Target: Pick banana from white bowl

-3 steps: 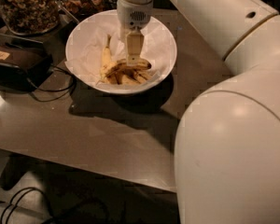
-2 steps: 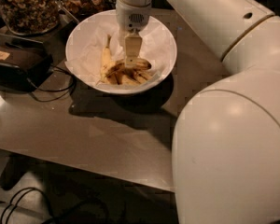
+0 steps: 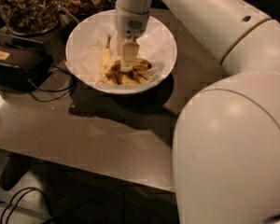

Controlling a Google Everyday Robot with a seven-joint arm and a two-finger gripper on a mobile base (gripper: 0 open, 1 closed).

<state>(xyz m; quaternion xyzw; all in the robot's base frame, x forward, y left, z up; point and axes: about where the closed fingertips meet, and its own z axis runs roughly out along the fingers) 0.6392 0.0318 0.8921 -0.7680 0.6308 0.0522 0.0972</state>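
Nearest me, the brown metal counter (image 3: 107,143) carries the wide white paper-lined bowl (image 3: 79,45). In it lies the brown-speckled yellow banana (image 3: 142,64), beside a paler yellow banana (image 3: 106,59). My end effector (image 3: 127,68) reaches down into the bowl at the speckled fruit; whether it grips anything I cannot tell. Behind stands a glass jar of nuts (image 3: 25,6).

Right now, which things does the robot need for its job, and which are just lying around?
Job: speckled banana, bowl, gripper low inside the bowl above the bananas.
Lying about: pale banana, nut jar, black box, cables.
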